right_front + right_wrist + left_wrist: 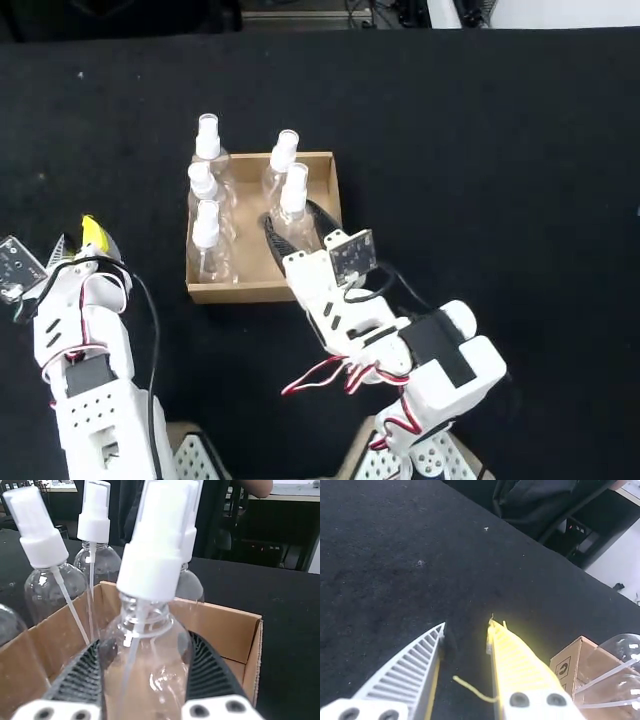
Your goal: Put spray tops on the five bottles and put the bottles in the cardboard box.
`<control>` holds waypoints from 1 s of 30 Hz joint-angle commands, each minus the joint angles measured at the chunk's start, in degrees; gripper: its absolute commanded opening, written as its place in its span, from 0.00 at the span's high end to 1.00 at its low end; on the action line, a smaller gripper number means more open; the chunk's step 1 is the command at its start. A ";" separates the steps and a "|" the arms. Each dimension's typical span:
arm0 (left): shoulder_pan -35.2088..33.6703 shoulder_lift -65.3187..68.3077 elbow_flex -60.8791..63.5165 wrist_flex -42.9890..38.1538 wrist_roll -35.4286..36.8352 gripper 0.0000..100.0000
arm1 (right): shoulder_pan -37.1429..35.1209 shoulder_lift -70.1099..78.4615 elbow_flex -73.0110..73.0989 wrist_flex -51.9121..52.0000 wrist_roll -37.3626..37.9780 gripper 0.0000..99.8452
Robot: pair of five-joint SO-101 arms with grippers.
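Gripper of the right arm (147, 647) clamps a spray-topped bottle (145, 680) inside the cardboard box (225, 625); the high view shows four more topped bottles (207, 235) there. Left gripper (466, 625) stands parted, empty, beside the box over the black table (395, 555).

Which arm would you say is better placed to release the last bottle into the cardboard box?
Right: the right claw grips that bottle inside the cardboard box; the left claw hangs open over the table.
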 commanded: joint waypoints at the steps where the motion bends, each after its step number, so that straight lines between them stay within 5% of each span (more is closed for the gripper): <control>1: -0.31 -1.14 -0.40 -1.32 -0.09 0.88 | -0.62 -0.31 -2.59 -1.67 -0.18 0.98; 16: -0.57 -1.14 -0.40 -1.32 -0.09 0.88 | -0.79 -0.40 -2.42 -1.67 -0.18 0.98; 22: -0.57 -1.14 -0.40 -1.32 -0.09 0.88 | -0.79 -0.31 -2.24 -1.67 -0.18 0.82; 30: -0.57 -1.14 -0.40 -1.41 -0.09 0.88 | -0.79 -0.22 -2.24 -1.67 -0.18 0.81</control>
